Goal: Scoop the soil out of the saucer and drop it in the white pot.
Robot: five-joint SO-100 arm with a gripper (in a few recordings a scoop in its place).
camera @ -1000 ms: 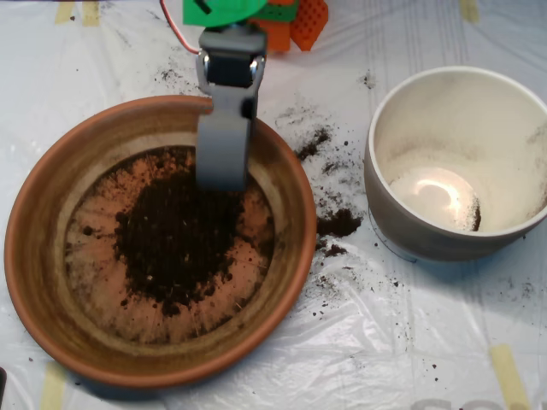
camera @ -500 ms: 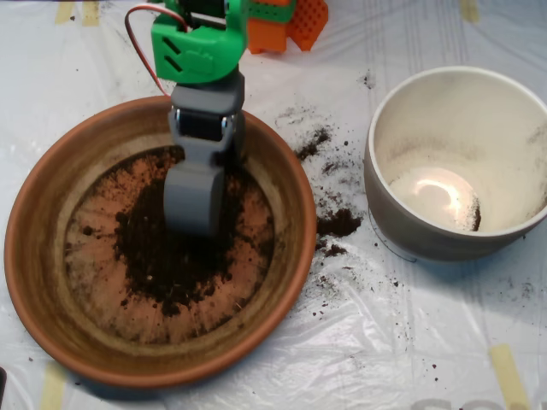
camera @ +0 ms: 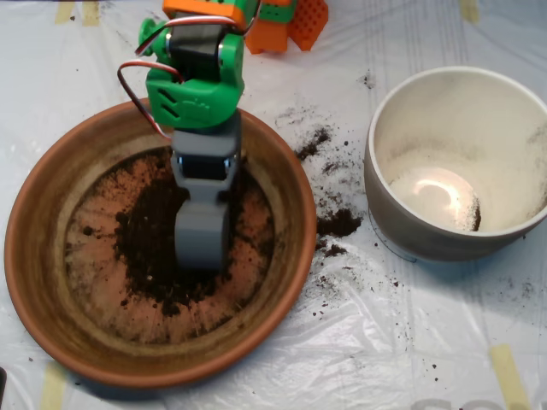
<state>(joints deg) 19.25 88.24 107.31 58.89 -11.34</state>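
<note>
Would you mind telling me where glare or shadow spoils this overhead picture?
Overhead view: a bright glare patch washes out the floor of the white pot; the plastic sheet shows soft sheen in its wrinkles; the tool and the soil in the saucer stay evenly lit and sharp.

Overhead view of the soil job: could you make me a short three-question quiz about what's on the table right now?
1. True or false: the grey scoop is over the dark soil in the terracotta saucer.
2. Where does the white pot stand in the picture?
A. left of the saucer
B. right of the saucer
C. inside the saucer
3. Fill in: loose crumbs of spilled soil lie on the plastic sheet between the saucer and the ____.

Key: 1 true; 2 B; 3 white pot.
</note>
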